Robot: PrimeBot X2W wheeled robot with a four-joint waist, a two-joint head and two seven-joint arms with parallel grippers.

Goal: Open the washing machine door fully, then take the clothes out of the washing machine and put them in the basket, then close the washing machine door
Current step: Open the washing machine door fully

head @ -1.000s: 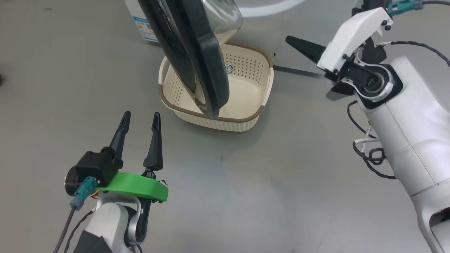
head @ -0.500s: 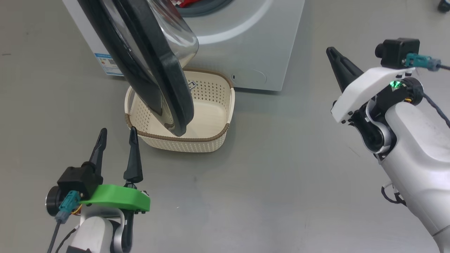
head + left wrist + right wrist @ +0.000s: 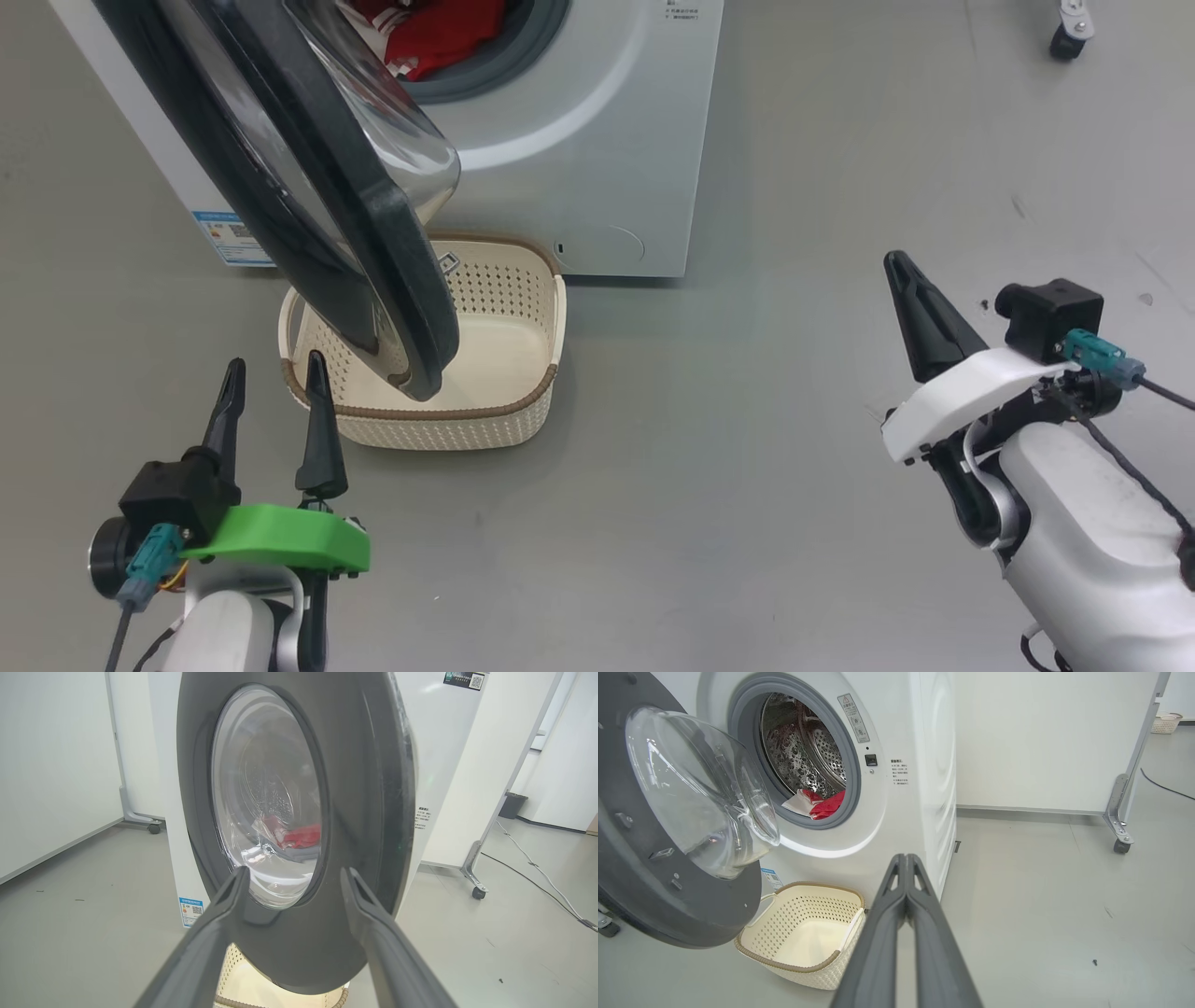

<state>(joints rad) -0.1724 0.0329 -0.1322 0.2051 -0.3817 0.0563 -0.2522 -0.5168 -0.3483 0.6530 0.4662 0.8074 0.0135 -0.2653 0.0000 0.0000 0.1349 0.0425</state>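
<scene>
Cream basket (image 3: 485,412) sits just beyond the spread left pincer (image 3: 274,362).

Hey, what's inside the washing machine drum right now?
Red clothes with some white fabric lie at the front lip of the drum, just behind the grey seal. Bare perforated steel shows above them. Whatever lies under or behind the pile is covered.
</scene>
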